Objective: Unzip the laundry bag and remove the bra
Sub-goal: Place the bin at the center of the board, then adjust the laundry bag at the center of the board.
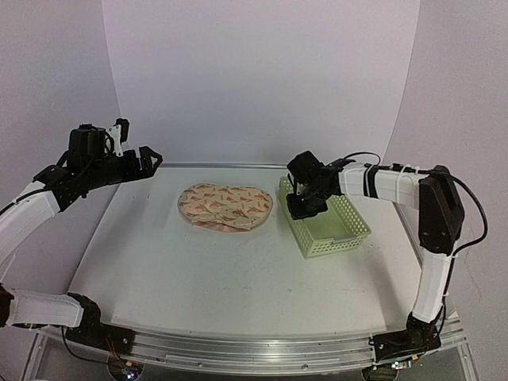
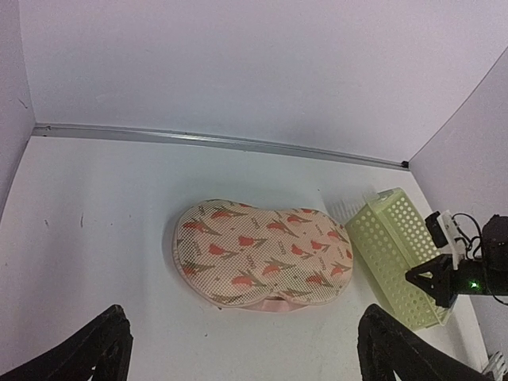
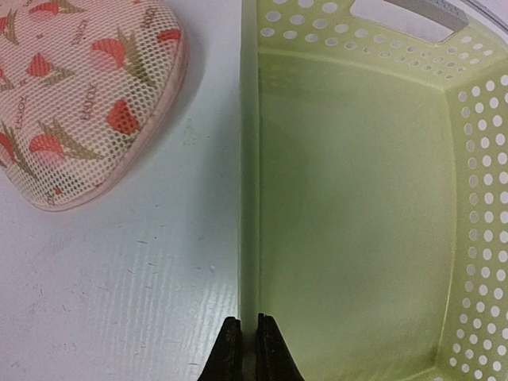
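The laundry bag (image 1: 226, 206) lies flat and zipped shut in the middle of the table, beige-pink with orange-red prints. It also shows in the left wrist view (image 2: 262, 254) and the right wrist view (image 3: 75, 95). The bra is hidden. My left gripper (image 1: 147, 157) is open, raised well to the left of the bag; its fingertips (image 2: 99, 353) frame the bag from afar. My right gripper (image 1: 300, 208) is shut on the left wall of the pale green mesh basket (image 3: 248, 198), with one finger on each side of the rim (image 3: 249, 349).
The green basket (image 1: 349, 234) stands right of the bag, almost touching it, and shows nothing inside. A metal rail (image 2: 214, 141) runs along the table's far edge below the white backdrop. The table's right edge lies close beyond the basket.
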`<action>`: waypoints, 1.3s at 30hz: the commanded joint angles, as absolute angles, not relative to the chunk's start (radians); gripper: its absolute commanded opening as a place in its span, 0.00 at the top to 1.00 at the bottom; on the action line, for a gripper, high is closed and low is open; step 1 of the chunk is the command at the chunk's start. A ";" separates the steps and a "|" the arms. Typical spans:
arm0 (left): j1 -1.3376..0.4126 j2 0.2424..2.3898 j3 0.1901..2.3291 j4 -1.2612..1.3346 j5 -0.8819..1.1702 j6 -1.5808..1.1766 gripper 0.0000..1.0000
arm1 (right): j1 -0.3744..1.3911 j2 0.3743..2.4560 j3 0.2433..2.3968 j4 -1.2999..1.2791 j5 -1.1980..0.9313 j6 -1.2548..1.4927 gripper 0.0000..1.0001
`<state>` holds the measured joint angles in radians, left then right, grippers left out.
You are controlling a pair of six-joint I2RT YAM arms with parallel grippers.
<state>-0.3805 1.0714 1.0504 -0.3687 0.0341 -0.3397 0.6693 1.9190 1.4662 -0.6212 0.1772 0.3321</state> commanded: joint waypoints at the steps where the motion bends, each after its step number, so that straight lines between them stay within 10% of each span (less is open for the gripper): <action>1: -0.382 1.060 1.064 -0.350 0.055 -0.328 0.00 | 0.703 1.977 1.564 -0.635 0.211 0.380 1.00; 6: -0.382 1.049 1.053 -0.351 0.059 -0.327 0.00 | 0.722 2.023 1.606 -0.656 0.230 0.391 0.99; 24: -0.382 1.003 1.004 -0.344 0.106 -0.424 0.00 | 0.746 1.947 1.724 -0.691 0.221 0.358 0.50; 39: -0.364 1.301 0.907 -0.128 0.195 -0.759 0.01 | 0.747 1.866 1.795 -0.696 0.080 0.352 0.40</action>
